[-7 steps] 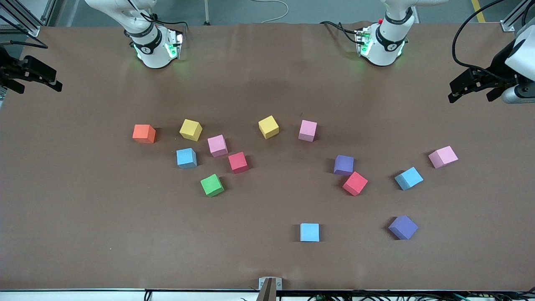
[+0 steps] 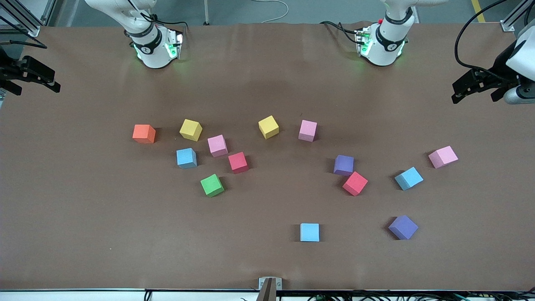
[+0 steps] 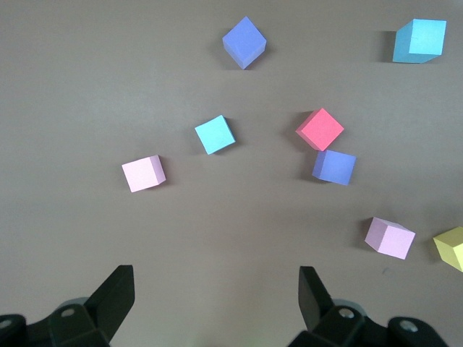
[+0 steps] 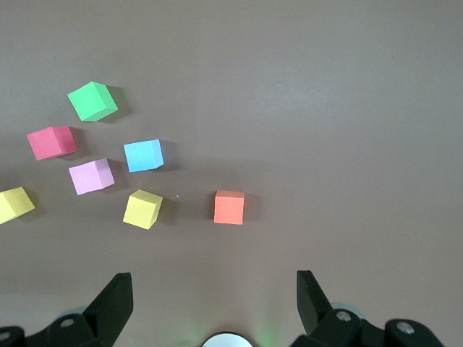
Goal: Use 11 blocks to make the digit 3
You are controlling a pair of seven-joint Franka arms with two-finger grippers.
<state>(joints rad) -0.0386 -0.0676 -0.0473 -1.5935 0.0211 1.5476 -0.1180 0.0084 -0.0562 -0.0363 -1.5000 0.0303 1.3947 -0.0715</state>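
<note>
Front view: blocks [image 2: 309, 232] lie scattered mid-frame on the desk [image 2: 83, 230], no digit begun; left end effector [image 2: 474, 87] and right end effector [image 2: 31, 79] hover released at the frame's edges.

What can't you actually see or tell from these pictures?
- Left wrist view: yellow block cut off by the picture's edge.
- Right wrist view: the same yellow block likewise cut off.
- Front view: both arms run out the top; left gripper and right gripper hang open at the table's ends, arms waiting.
</note>
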